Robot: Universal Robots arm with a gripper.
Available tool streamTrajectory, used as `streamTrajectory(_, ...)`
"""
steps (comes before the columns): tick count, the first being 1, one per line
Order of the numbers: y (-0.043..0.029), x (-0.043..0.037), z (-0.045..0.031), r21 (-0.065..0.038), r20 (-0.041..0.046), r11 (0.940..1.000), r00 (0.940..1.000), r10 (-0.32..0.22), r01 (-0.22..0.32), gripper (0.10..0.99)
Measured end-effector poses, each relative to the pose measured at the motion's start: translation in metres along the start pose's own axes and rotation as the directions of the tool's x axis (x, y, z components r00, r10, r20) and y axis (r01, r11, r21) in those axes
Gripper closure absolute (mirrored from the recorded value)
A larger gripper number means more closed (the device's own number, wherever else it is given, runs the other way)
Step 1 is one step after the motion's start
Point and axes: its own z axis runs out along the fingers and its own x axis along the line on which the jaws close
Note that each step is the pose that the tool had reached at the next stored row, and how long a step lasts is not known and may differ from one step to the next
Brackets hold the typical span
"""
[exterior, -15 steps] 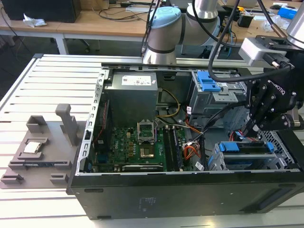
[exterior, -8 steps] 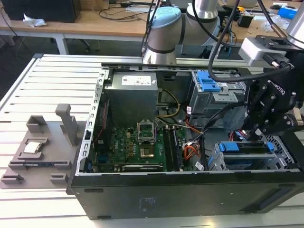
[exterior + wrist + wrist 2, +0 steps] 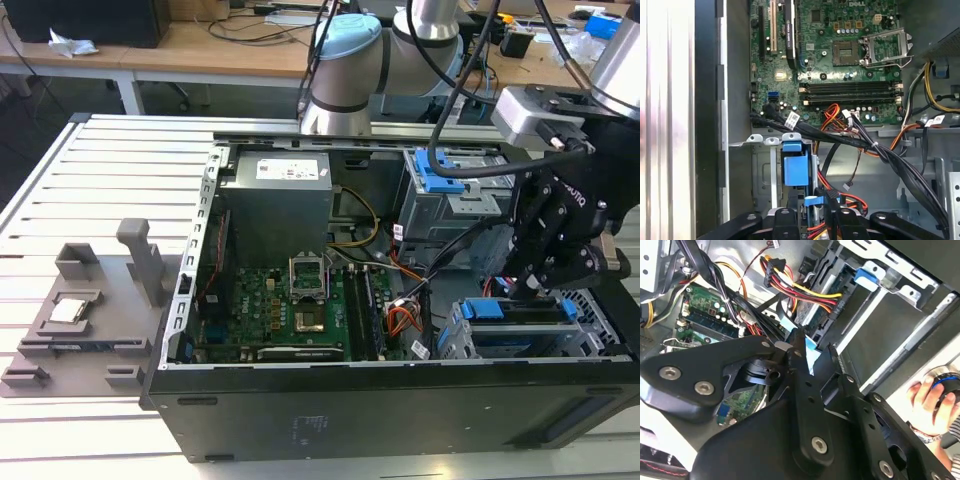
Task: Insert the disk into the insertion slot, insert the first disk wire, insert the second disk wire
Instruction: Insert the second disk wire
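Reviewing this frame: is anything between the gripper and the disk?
Nothing visible does. The gripper hangs right at the disk, which appears seated in the insertion slot. The cable bundle runs alongside, not between them.

1. End effector (image 3: 528, 290): matt black links with small bright metal screw heads.
2. Disk (image 3: 500, 310), just below the end effector: smooth, bright blue plastic frame.
3. Insertion slot (image 3: 455, 340), around the disk: dull grey sheet metal, partly perforated.
4. Computer case (image 3: 350, 420), surrounding the end effector: smooth matt black panels.
5. Desk (image 3: 100, 160), well apart from the end effector: pale ribbed metal with a soft sheen.
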Motion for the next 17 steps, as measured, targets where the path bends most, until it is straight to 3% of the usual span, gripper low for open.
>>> streamTrajectory(3, 0.0000, -0.0080, 0.0036, -0.001, 0.0010, 0.9999, 0.9999, 0.012, -0.012, 0.745)
streamTrajectory(17, -0.0008, -0.0096, 0.0149, -0.001, 0.0007, 0.9998, 0.9998, 0.018, -0.018, 0.745)
